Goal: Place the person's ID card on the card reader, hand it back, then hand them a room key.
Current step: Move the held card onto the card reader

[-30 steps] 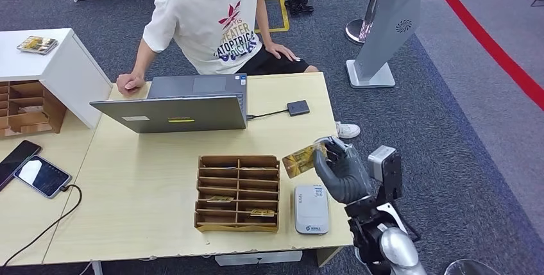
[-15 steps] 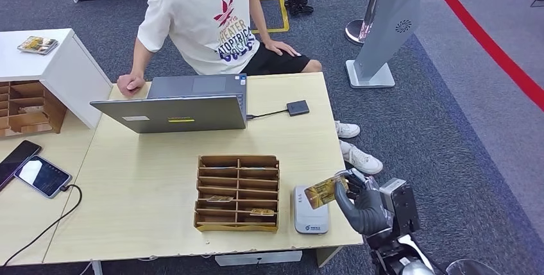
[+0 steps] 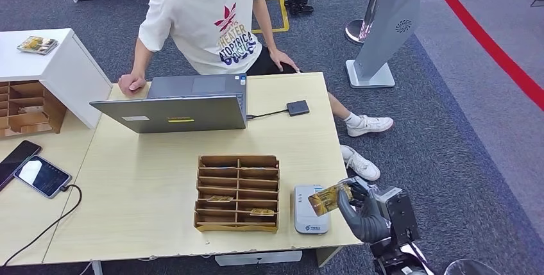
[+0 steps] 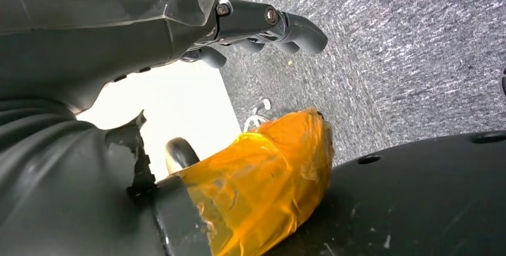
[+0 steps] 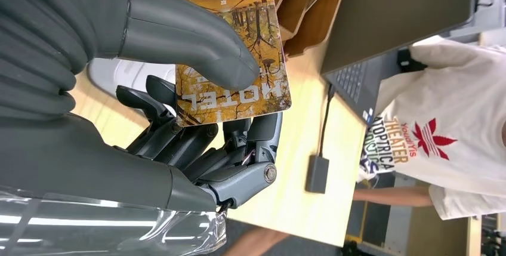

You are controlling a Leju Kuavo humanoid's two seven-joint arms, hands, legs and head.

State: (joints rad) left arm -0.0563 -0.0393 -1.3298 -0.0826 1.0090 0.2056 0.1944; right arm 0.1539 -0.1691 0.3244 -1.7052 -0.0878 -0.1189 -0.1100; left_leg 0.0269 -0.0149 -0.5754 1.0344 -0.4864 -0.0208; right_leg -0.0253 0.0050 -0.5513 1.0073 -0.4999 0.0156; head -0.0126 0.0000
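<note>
My right hand (image 3: 367, 216) pinches a yellow-brown card (image 3: 328, 199) between thumb and fingers, tilted just above the right edge of the white card reader (image 3: 308, 217) near the table's front edge. In the right wrist view the card (image 5: 238, 59) shows the word HOTEL, with my thumb (image 5: 185, 35) pressed on its face. The person (image 3: 212, 18) in a white T-shirt sits behind the table, one hand on its far left corner. My left hand (image 4: 179, 29) hangs over grey carpet, fingers apart and holding nothing.
A wooden slotted organizer (image 3: 237, 193) with a few cards stands left of the reader. An open laptop (image 3: 173, 111) and a small black box (image 3: 297, 108) on a cable lie further back. Two phones (image 3: 35, 169) rest on the left table.
My right hand has come down and back toward me with the card, from above the reader's far end to the reader's right edge. The person has shifted their legs.
</note>
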